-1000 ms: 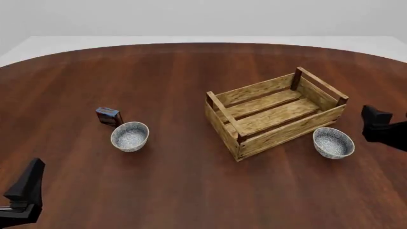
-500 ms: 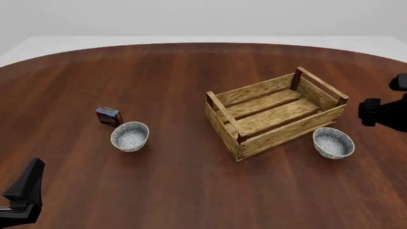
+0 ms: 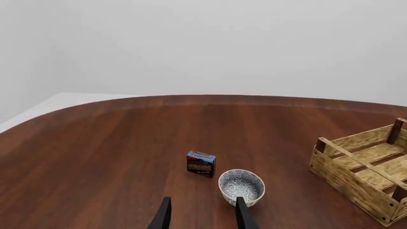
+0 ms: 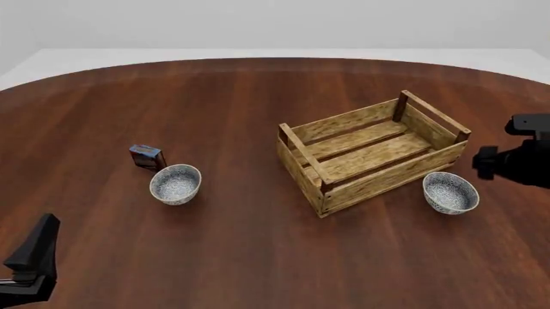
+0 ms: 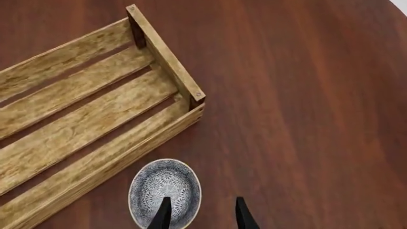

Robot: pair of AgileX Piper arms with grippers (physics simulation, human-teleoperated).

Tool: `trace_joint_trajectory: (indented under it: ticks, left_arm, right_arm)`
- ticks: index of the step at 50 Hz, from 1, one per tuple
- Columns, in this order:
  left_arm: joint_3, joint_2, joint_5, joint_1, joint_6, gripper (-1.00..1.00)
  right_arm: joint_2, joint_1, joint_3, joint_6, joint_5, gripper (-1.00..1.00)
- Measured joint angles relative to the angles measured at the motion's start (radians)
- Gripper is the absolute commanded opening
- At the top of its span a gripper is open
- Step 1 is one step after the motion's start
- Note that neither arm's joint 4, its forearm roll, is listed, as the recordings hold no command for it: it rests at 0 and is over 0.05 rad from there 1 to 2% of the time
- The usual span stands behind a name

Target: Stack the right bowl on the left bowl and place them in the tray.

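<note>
Right bowl: the small white bowl with grey speckled glaze (image 4: 450,192) is sitting upright on the dark reddish-brown wooden table (image 4: 241,96), just beside the crate's near long wall, at about 4 o'clock from the crate's middle in the front view. It is lying bare, nothing touching it.

Left bowl: a matching speckled white bowl (image 4: 175,183) is standing upright well apart, at about 9 o'clock from the crate, waiting as the base of the stack.

Tray: the light-wood slatted rectangular crate with darker corner posts (image 4: 371,152) is lying between the two bowls, turned askew, holding nothing.

Right gripper: the black right gripper (image 5: 201,213) is hanging above the right bowl, fingers parted, one fingertip over the bowl's rim and the other over bare table. Judged from this, it is lining up to pinch the rim, so the wall would pass between the fingers.

Left gripper: the black left gripper (image 3: 201,214) is waiting low at the near edge, fingers parted and holding nothing, looking toward the left bowl, probably keeping out of the way.

Small box: a little blue box (image 4: 147,156) is standing just beside the left bowl, at about 11 o'clock from it; stacking there is calling for care.
</note>
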Motion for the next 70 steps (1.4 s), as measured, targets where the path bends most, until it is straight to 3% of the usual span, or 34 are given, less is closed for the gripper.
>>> trace_joint_trajectory:
  ticks: [60, 61, 70]
  left_arm:
    - [-0.012, 0.0, 0.002, 0.006, -0.009, 1.0]
    - [-0.012, 0.0, 0.002, 0.006, -0.009, 1.0]
    - [-0.012, 0.0, 0.001, 0.005, -0.009, 1.0]
  right_arm:
    - [0.401, 0.005, 0.041, 0.033, -0.289, 1.0]
    - [0.402, 0.006, 0.041, 0.033, -0.291, -1.0]
    - [0.398, 0.013, 0.041, 0.043, -0.299, -1.0]
